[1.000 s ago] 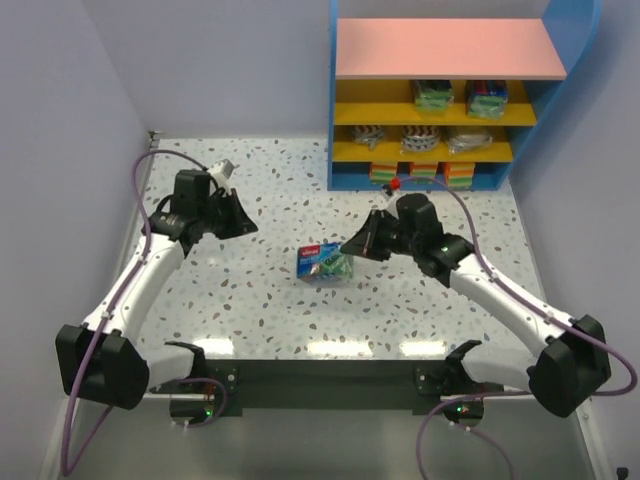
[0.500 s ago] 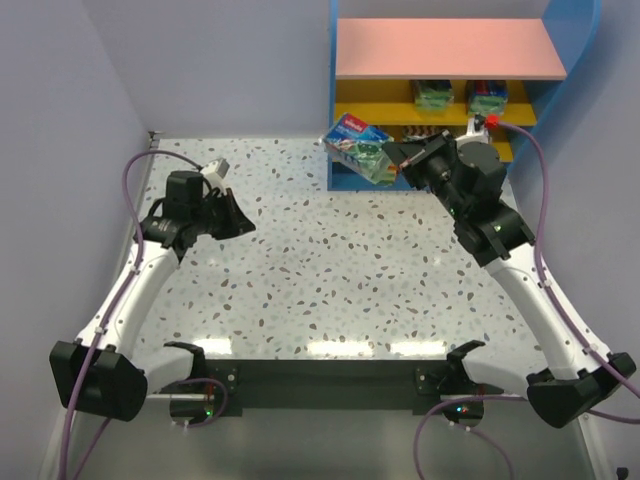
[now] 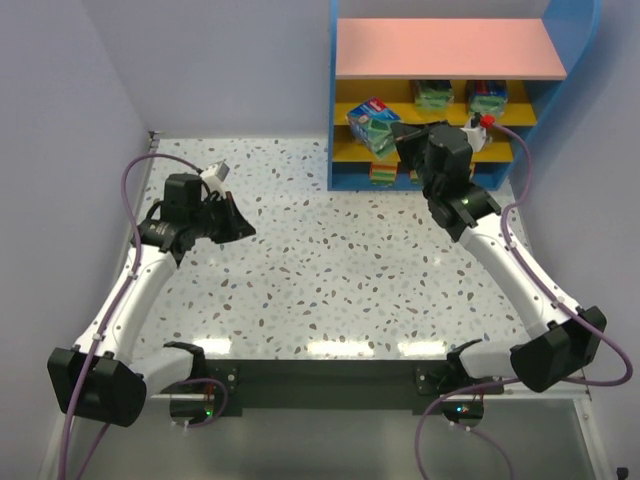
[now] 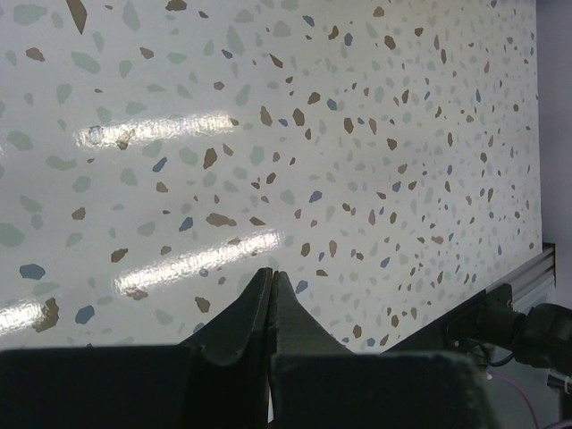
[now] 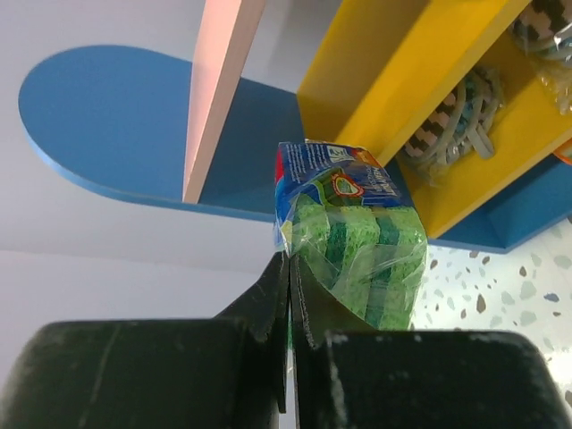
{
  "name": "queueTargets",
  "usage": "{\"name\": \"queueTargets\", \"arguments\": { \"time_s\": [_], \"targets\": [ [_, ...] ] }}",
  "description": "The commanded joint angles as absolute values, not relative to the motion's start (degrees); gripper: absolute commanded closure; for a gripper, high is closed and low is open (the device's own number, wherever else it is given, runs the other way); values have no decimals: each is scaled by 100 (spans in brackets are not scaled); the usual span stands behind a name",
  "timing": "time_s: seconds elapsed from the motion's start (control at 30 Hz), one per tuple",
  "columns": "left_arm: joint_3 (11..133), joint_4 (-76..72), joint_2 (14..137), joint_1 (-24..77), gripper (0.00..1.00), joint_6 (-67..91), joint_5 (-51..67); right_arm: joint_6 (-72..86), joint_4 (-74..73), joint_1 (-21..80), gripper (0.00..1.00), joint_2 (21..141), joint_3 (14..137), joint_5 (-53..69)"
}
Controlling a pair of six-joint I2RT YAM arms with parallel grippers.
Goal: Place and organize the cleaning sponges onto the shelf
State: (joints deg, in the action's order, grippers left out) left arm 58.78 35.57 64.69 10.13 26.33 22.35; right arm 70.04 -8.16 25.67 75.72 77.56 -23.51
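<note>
Left arm (image 3: 140,285) was bent at the elbow and held low on its own side, left gripper (image 3: 243,230) pointing inward, jaws pressed together and empty. Right arm (image 3: 505,265) was stretched far forward and raised, right gripper (image 3: 400,135) clamped on a green sponge pack (image 3: 372,122).

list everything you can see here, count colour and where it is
shelf: one, blue sides, pink top, yellow boards, far right of the table
flat packs: two, one green, one blue-green, upper yellow board
striped pads: at least one, dark-and-white, on a yellow board, rest hidden
sponge blocks: three packs showing, orange-yellow-green, bottom level, two partly hidden
green sponge pack: one, green with blue-red label, in the air at the shelf's left front
table: one, white speckled, under both arms
left gripper: black, shut, empty, over the table's left
right gripper: black, shut on the green sponge pack
</note>
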Motion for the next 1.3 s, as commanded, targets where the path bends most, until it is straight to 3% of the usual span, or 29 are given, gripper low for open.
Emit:
{"name": "queueTargets", "arguments": {
  "time_s": [0.0, 0.2, 0.53, 1.27],
  "targets": [
    [5889, 3568, 6363, 967, 100, 2514, 2382, 7163, -79, 2470, 100, 7506, 8077, -2795],
    [5713, 3472, 6319, 967, 100, 2540, 2452, 7330, 157, 2259, 100, 7541, 8060, -2830],
    [5695, 3428, 6381, 967, 100, 2514, 2505, 7585, 675, 2197, 100, 8639, 8604, -3032],
    [5704, 3445, 6425, 967, 100, 2645, 2382, 8727, -544, 2452, 100, 10467, 10300, -4456]
  ]
}}
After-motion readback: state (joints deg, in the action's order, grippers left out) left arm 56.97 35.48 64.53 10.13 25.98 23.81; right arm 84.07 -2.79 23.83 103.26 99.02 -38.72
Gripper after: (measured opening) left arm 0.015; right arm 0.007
